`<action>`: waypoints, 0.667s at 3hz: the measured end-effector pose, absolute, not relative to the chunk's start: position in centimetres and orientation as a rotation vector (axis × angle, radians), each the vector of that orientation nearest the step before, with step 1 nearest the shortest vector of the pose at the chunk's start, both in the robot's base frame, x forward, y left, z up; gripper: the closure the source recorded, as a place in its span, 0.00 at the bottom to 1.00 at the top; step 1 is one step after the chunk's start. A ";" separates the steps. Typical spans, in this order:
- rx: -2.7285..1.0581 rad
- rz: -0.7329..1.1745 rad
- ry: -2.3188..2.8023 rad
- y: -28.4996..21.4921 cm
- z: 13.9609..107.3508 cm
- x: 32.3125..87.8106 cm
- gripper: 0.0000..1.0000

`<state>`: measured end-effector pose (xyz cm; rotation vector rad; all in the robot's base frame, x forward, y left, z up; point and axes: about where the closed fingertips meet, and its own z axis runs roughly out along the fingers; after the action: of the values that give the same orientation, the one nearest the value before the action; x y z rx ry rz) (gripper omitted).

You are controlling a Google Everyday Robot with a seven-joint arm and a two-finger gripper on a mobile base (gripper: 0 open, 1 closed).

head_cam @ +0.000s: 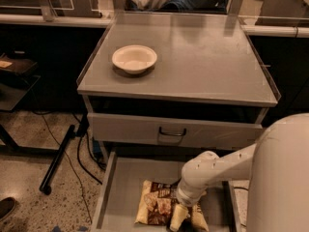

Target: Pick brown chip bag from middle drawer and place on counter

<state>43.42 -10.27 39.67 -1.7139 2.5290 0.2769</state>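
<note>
Brown chip bag (155,206) beneath gripper (188,222) fingers (177,218)

- Your pincer (186,218) sits low on the brown chip bag (154,204), and the wrist above it covers the bag's right part.
- The middle drawer (124,187) runs off the bottom edge.
- The arm (285,178) hides the back part of the drawer's right wall.

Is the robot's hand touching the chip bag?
Cannot tell. The camera view shows the hand over the chip bag in the drawer, hiding any gap.
</note>
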 end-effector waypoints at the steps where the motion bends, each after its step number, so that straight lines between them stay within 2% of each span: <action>1: -1.720 0.270 2.539 -11.0 37.8 43.6 0.00; 2: -1.741 0.283 2.548 -11.1 35.8 43.8 0.00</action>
<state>43.78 -11.08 35.77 -1.7408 2.5476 0.2829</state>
